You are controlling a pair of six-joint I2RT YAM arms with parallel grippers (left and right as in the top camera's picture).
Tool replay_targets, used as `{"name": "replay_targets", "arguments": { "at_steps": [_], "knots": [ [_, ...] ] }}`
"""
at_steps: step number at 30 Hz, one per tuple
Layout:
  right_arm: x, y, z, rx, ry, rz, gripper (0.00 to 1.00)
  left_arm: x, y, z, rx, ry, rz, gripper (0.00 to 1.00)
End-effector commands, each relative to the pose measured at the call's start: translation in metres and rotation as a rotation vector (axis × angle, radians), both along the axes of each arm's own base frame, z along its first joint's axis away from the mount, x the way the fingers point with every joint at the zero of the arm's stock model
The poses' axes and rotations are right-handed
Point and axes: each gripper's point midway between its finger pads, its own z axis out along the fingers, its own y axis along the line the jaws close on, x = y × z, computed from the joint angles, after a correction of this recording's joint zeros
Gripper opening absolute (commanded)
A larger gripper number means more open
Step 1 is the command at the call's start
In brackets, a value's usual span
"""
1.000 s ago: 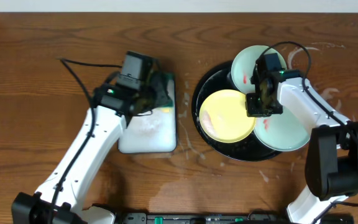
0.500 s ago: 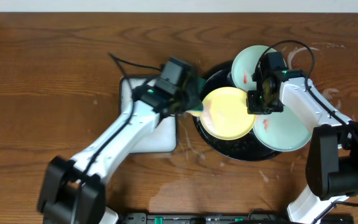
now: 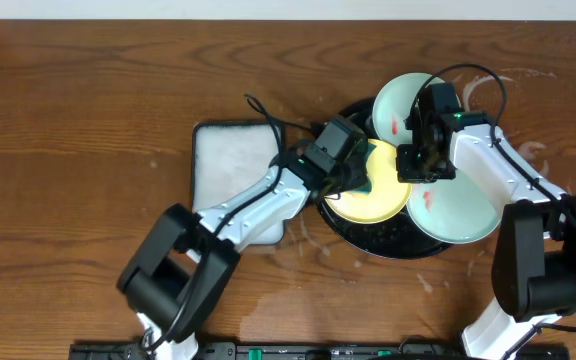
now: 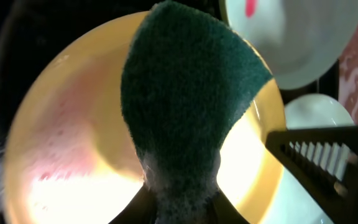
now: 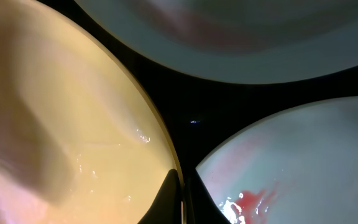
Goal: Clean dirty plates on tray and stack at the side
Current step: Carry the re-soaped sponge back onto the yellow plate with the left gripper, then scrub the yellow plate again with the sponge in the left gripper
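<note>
Left gripper (image 4: 182, 208) nearly closed — pinching green sponge (image 4: 185, 93), over yellow plate (image 4: 61, 124)

The left arm (image 3: 253, 205) and right arm (image 3: 488, 162) have white link shells, black joints and black wrist housings with small green lights. A black cable (image 3: 468, 69) loops off each wrist. The right gripper (image 5: 180, 190) has thin black fingertips.

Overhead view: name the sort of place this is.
Probably a robot dishwashing bench: wooden table, black tray of smeared plates, green scouring sponge over the yellow plate.
</note>
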Motion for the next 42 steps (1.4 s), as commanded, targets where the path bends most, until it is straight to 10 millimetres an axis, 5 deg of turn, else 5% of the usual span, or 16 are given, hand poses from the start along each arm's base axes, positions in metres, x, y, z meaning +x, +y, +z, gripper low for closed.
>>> {"name": "replay_targets", "arguments": {
  "at_steps": [1, 8, 10, 13, 18, 23, 30, 36, 42],
  "knots": [
    [0.0, -0.003, -0.003, 0.0, 0.007, -0.011, 0.01, -0.001, -0.001, -0.028, 0.019, 0.051, 0.028, 0.11],
    [-0.002, -0.004, -0.003, -0.001, 0.014, -0.01, 0.01, 0.002, 0.024, -0.067, 0.194, 0.027, 0.033, 0.12],
    [-0.004, -0.004, -0.003, -0.003, 0.021, -0.011, 0.01, 0.006, 0.048, -0.072, 0.317, -0.007, 0.067, 0.12],
    [-0.005, -0.005, -0.004, -0.007, 0.024, -0.011, 0.01, 0.01, 0.054, -0.07, 0.382, -0.062, 0.004, 0.12],
    [-0.009, -0.01, -0.008, -0.032, 0.036, -0.012, 0.01, 0.024, 0.07, -0.047, 0.479, -0.172, 0.003, 0.08],
    [-0.015, -0.01, -0.012, -0.033, 0.048, -0.009, 0.01, 0.038, 0.08, -0.003, 0.496, -0.283, 0.081, 0.08],
    [-0.015, -0.009, -0.013, -0.032, 0.049, -0.008, 0.01, 0.041, 0.071, 0.042, 0.383, -0.347, 0.116, 0.08],
    [-0.013, -0.005, -0.013, -0.008, 0.042, -0.006, 0.01, 0.023, 0.02, 0.032, 0.131, -0.223, 0.034, 0.08],
    [-0.013, -0.001, -0.012, 0.014, 0.041, -0.003, 0.01, 0.01, 0.006, 0.001, 0.14, -0.157, 0.019, 0.08]
  ]
}}
